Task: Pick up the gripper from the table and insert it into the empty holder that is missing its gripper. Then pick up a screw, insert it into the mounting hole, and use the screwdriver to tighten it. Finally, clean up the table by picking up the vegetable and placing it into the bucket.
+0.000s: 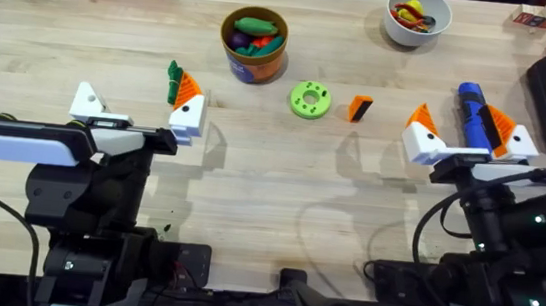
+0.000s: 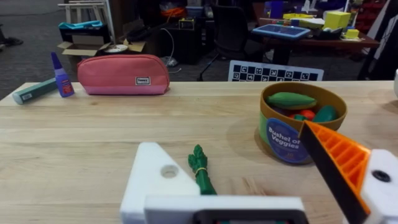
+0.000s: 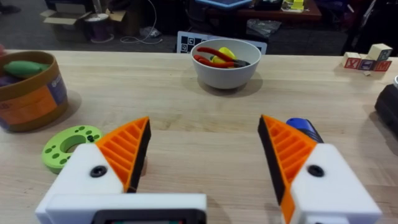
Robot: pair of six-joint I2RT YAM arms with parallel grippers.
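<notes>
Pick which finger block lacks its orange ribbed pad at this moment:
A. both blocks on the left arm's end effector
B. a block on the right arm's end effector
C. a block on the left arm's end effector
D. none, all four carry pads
C: on the left end effector, one white block is bare, showing only a mounting hole, while the other carries an orange pad; the right end effector has both pads.

The overhead camera looks down and forward across the worktop [image 1: 269, 193] from above both arm bases. Each wrist camera sits low, close behind its own fingers, facing the far edge and the room beyond. Both wrist views and the overhead share the bucket [image 1: 253, 43] [image 2: 297, 127] [image 3: 28, 90].
</notes>
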